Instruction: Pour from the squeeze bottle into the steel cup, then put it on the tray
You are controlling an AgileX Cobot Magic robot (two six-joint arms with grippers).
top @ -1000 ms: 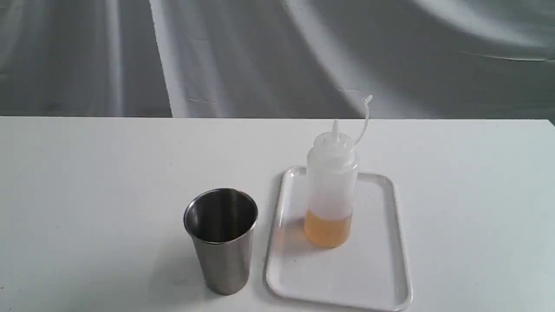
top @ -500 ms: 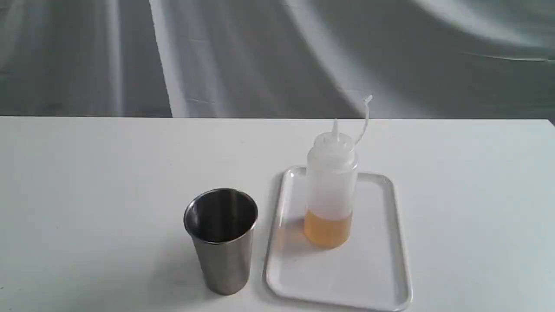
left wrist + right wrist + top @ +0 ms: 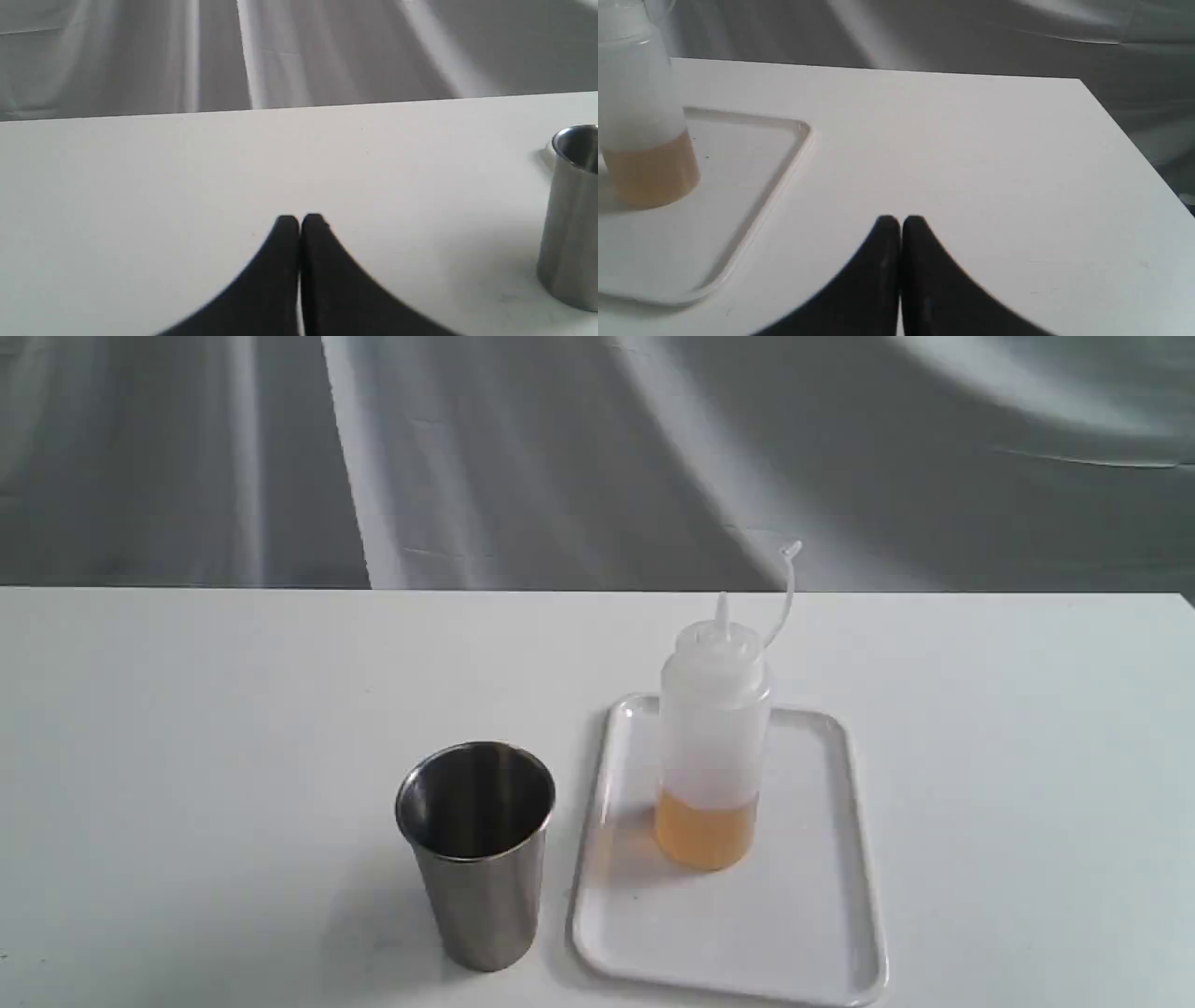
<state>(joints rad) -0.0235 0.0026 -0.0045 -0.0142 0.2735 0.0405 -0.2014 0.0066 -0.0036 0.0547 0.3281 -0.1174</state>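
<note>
Exterior view | squeeze bottle likely soft, light, low-filled: you take it mid-body, gently | left gripper, right gripper: pressed together, empty

White table w/ a grey, prob. fabric, backdrop hanging wrinkled behind its far edge.

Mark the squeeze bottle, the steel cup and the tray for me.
squeeze bottle point(image 3: 714, 747): exterior view, translucent mid-body.
steel cup point(image 3: 481, 905): exterior view, outer wall.
tray point(image 3: 747, 933): exterior view, bare floor by its near rim.
</note>
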